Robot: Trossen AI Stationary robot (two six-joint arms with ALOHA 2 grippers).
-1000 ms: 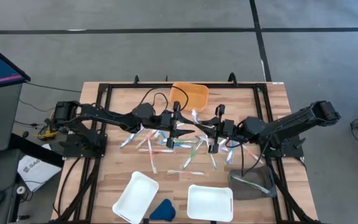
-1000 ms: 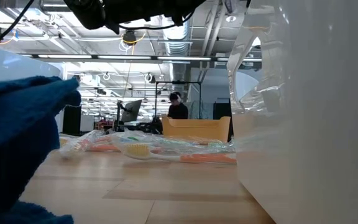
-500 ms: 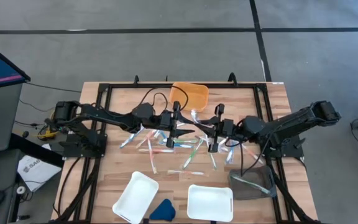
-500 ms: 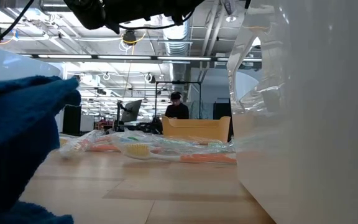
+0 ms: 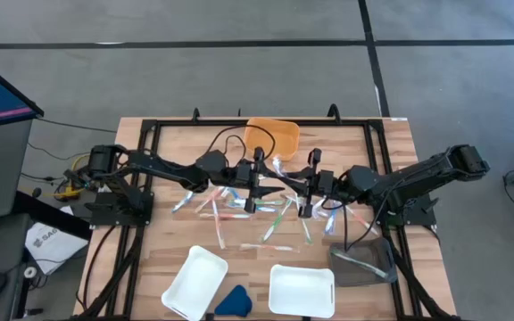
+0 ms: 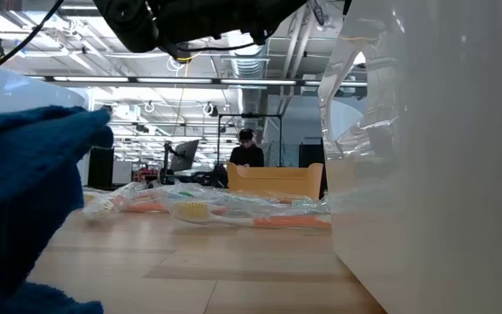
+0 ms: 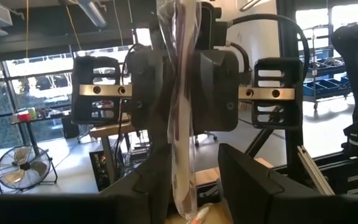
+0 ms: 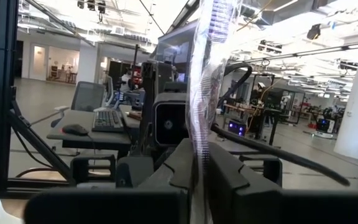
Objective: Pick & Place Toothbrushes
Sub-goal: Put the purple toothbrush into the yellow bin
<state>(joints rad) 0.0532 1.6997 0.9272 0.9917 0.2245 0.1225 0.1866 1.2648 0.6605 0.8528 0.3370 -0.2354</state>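
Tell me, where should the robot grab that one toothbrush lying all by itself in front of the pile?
Probably the middle of the lone toothbrush, coming straight down from above with the fingers across its thin width. It lies flat on the table, apart from the pile, so both long sides look free. A middle grip should keep it from tipping.

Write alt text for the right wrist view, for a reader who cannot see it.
The right gripper is shut on a wrapped toothbrush, a clear plastic sleeve standing straight up between its two dark fingers. Facing it farther off is the left arm, with a large bright workshop of desks and lights behind.
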